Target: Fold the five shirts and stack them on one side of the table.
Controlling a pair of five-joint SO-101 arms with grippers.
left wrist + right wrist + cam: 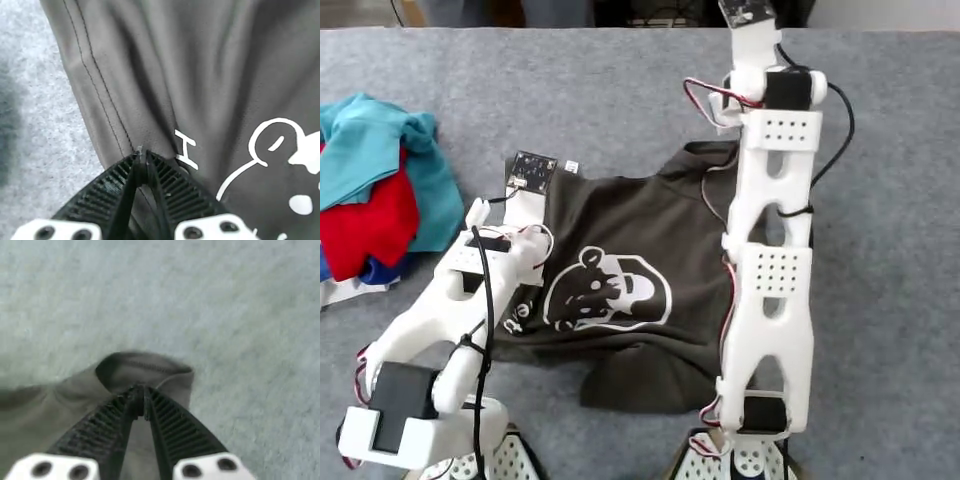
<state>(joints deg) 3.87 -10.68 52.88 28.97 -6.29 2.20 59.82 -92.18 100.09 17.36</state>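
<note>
Dark shirt (620, 215) spread, fold seemingly just starting — nothing stacked | left gripper clamped on its edge, right gripper empty above it | pile (380, 190) unfolded

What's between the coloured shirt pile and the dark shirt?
Bare grey table cover, plus the left arm, which crosses that gap to the edge of the dark shirt beside the shirt pile. This shows in the high view.

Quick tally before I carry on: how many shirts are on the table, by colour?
dark shirt: 1
teal shirt: 1
red shirt: 1
blue shirt: 1, only an edge showing under the pile
white shirt: 1, only an edge showing
Total: 5
</note>
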